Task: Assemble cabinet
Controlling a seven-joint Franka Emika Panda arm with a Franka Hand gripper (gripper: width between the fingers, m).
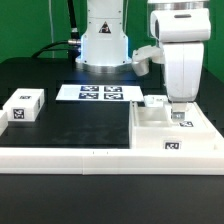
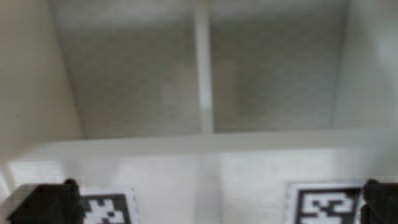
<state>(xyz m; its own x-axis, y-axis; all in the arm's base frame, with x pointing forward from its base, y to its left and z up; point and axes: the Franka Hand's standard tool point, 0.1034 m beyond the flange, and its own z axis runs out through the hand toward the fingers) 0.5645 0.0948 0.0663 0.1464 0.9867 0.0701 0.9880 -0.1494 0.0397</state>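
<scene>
At the exterior view's right, on the black table (image 1: 80,125): the cabinet (image 1: 150,130), a big white boxy body lying flat, one black-and-white tag (image 1: 172,147) on its near face. Straight above its far part, pointing down: the gripper (image 1: 180,112) on the white arm (image 1: 175,50), very close to the cabinet's top. Just beside the gripper, toward the exterior view's left, a small white piece (image 1: 154,100) resting on the cabinet; too small to say what it is.

From the wrist view, straight into the cabinet's hollow side: two grey compartments (image 2: 125,70) parted by a thin white divider (image 2: 201,70), and next to them a white ledge (image 2: 214,160) bearing two tags. Dark fingers (image 2: 45,205) spread wide to either edge of that picture, released, clamping nothing; cannot tell whether touching the ledge.

Elsewhere on the table: the marker board (image 1: 100,93) flat before the arm's base (image 1: 100,40); a small white tagged block (image 1: 25,106) at the exterior view's left, well apart from the cabinet; a long low white rail (image 1: 70,160) along the near side, the cabinet just behind it.
</scene>
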